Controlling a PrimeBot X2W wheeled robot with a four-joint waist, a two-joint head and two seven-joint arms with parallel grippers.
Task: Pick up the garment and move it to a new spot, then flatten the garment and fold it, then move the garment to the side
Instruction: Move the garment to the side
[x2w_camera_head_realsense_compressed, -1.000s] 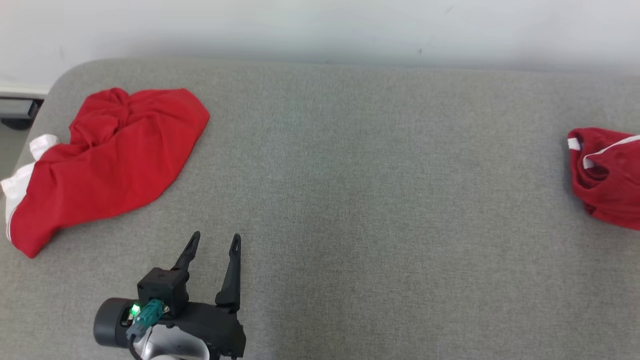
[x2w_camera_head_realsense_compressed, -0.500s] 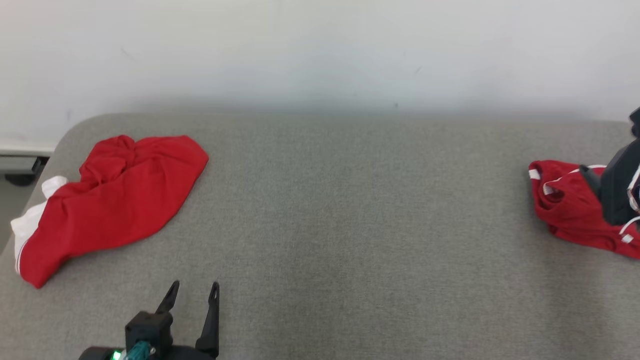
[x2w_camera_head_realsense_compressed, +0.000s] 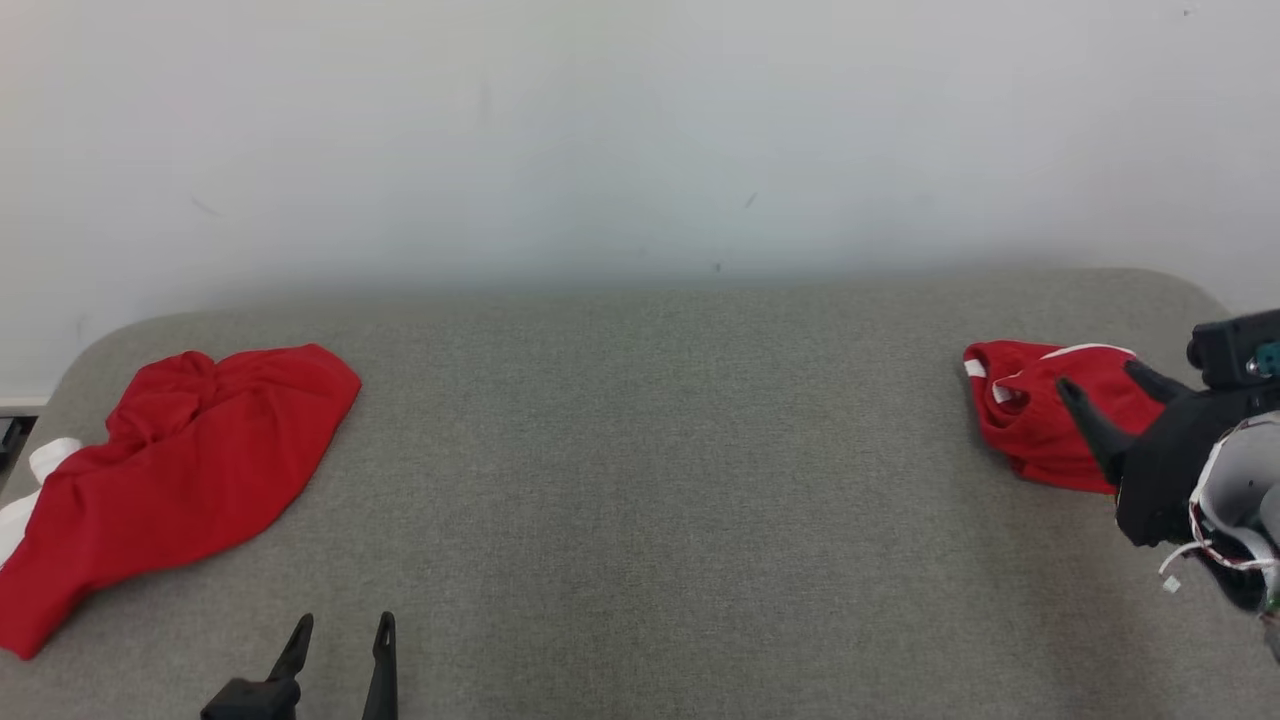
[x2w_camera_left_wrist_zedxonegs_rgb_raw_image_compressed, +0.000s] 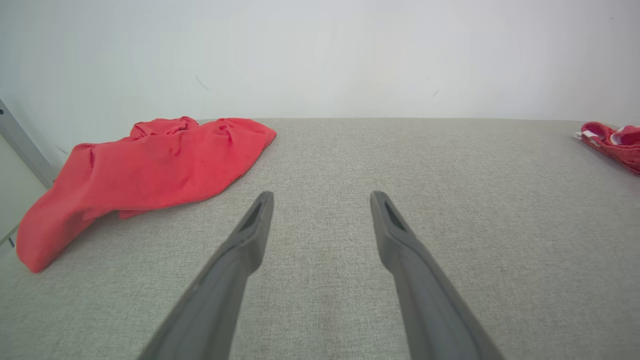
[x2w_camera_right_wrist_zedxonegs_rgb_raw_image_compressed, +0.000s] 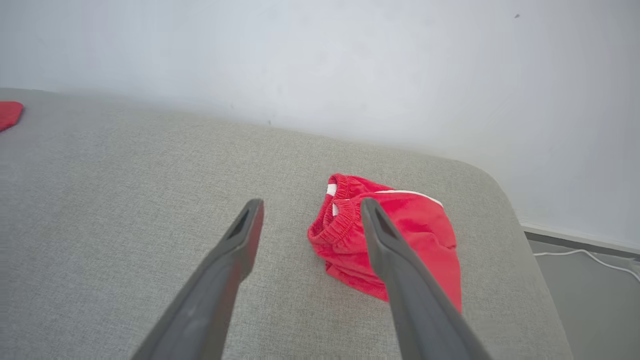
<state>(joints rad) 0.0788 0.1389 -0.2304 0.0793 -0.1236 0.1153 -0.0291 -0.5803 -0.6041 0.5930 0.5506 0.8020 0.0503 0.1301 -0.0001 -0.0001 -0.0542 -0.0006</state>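
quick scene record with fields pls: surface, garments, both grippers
surface: grey fabric-covered table against a pale wall
left garment: large, red with white trim, crumpled near the table's left edge
right garment: small, red with white trim, bunched near the table's right end
left gripper: open, empty, over bare table
right gripper: open, empty, pointed at the right garment
folding: not begun

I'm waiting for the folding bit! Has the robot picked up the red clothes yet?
Not yet. Done: nothing, both the small red garment and the big red garment lie crumpled on the grey cushion. In hand: the right gripper, open, points at the small one. Still to do: lifting, flattening, folding, moving aside.
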